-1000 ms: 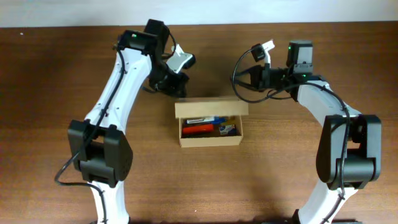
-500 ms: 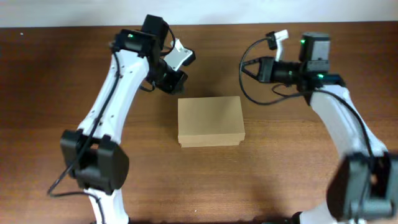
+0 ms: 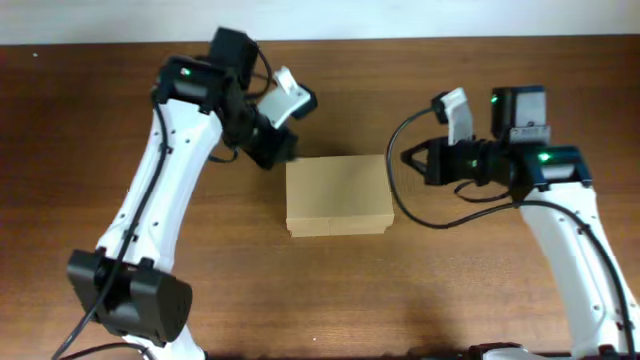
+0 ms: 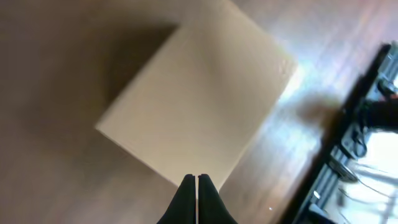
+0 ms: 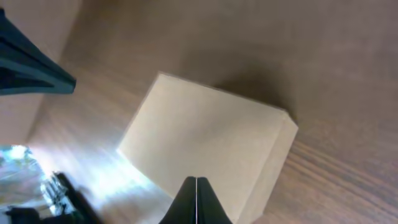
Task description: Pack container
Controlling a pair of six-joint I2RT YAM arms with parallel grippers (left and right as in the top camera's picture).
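Now the container (image 3: 338, 193) is seen in the middle of the table (image 3: 100, 120), its lid shut. The left gripper (image 4: 197, 182) and right gripper (image 5: 196, 182) are pinched tight near it, nothing held.

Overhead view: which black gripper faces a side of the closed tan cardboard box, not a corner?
The right gripper, aimed at the tan cardboard box's right side; the left gripper sits by its far left corner.
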